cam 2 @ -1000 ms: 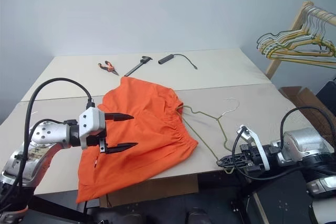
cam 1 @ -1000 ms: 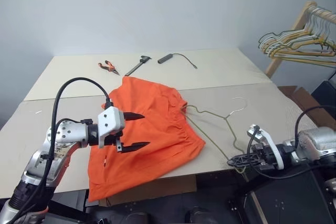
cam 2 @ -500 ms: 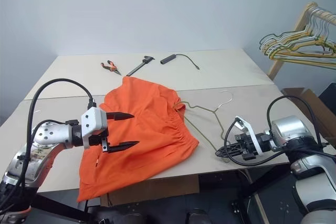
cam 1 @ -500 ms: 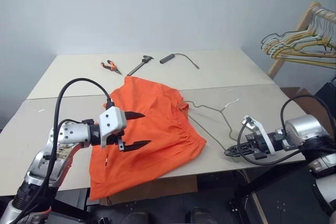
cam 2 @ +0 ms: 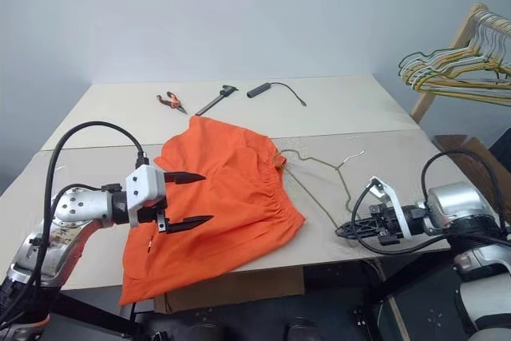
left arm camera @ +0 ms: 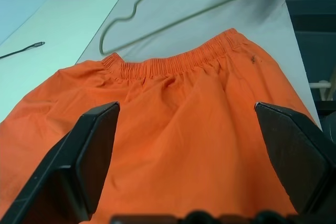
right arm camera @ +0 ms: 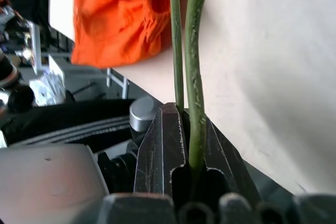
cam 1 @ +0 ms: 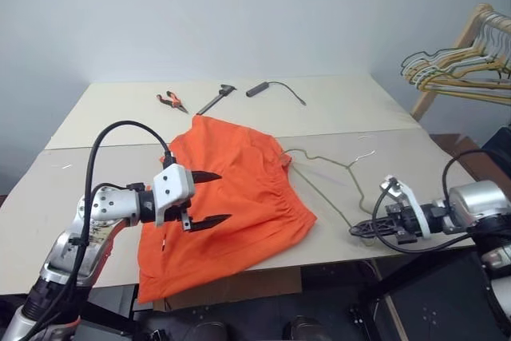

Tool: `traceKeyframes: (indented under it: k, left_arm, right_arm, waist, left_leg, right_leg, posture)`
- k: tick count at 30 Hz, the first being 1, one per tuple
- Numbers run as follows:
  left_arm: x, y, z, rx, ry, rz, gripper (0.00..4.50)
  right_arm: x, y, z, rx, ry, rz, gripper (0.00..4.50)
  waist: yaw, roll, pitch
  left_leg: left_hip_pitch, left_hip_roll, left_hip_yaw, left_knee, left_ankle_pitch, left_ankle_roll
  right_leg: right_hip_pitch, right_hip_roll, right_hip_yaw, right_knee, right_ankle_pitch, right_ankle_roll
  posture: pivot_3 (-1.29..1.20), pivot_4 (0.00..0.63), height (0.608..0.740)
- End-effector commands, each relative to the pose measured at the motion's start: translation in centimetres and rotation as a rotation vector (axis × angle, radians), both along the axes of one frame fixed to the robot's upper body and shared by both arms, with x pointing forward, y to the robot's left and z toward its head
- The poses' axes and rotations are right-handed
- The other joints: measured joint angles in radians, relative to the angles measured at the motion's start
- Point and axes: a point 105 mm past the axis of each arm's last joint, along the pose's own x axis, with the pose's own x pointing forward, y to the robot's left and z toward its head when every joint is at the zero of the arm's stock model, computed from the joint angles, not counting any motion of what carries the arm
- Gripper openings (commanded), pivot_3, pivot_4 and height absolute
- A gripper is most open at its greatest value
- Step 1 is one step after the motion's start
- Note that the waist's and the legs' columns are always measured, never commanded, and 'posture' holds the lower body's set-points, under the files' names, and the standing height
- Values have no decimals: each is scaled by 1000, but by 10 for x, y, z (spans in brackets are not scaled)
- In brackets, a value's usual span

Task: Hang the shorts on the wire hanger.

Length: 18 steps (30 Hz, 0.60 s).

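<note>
The right gripper (cam 2: pixel 345 231) is clamped shut on the wire hanger (cam 2: pixel 319 189) at the table's near edge; in the right wrist view two thin olive-green wire strands (right arm camera: pixel 185 51) are seen running out from between the closed black fingers (right arm camera: pixel 163 150). The hanger is a single piece of dull, thin wire bent into a triangle with a curved hook (cam 1: pixel 366 154), and its gripped end is held a little above the tabletop, with one corner touching the waistband of the shorts (cam 1: pixel 231 197).

The left gripper (cam 1: pixel 205 197) is held wide open above the shorts, its two pointed black fingers (left arm camera: pixel 86 156) spread well apart and nothing between them. The shorts are one bright orange fabric garment, soft and creased, with a gathered elastic waistband (left arm camera: pixel 178 62) (puckered into fine ridges) turned towards the hanger; one leg droops over the near edge of the table (cam 1: pixel 96 141).

The table is made of two pale, matte panels joined by a seam. At its far side three small items are laid: orange-handled pliers (cam 1: pixel 169 101), a dark slim tool (cam 1: pixel 214 98) and a black cable with a cylindrical end (cam 1: pixel 271 87). To the right, a bunch of yellow and pale wire hangers (cam 1: pixel 455 69) hangs from a wooden rack (cam 1: pixel 447 61).
</note>
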Motion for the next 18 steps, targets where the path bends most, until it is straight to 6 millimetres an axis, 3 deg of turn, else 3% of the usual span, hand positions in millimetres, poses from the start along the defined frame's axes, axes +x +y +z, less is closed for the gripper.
traceKeyframes:
  k: [1, 8, 18]
  left_arm:
    - [-1, -5, 7, -5, -38, -24, 4470]
    - [0, -6, 6, -3, -37, -32, 4470]
    - [-1, -6, 4, 6, -37, -27, 4470]
  right_arm:
    - [-4, 0, 10, 28, -23, 11, 0]
    - [-21, 0, -2, -1, 34, 40, 0]
    - [-21, 4, -11, -25, 56, 69, 0]
  waist:
    - [0, 0, 0]
    - [-2, 0, 0]
    - [-1, 0, 0]
  left_leg:
    - [0, 0, 0, 0, 0, 0]
    - [0, 0, 0, 0, 0, 0]
    - [0, 0, 0, 0, 0, 0]
  right_leg:
    - [0, 0, 0, 0, 0, 0]
    - [0, 0, 0, 0, 0, 0]
    - [0, 0, 0, 0, 0, 0]
  posture:
    - [45, 0, 740]
    - [48, 0, 740]
    - [59, 0, 740]
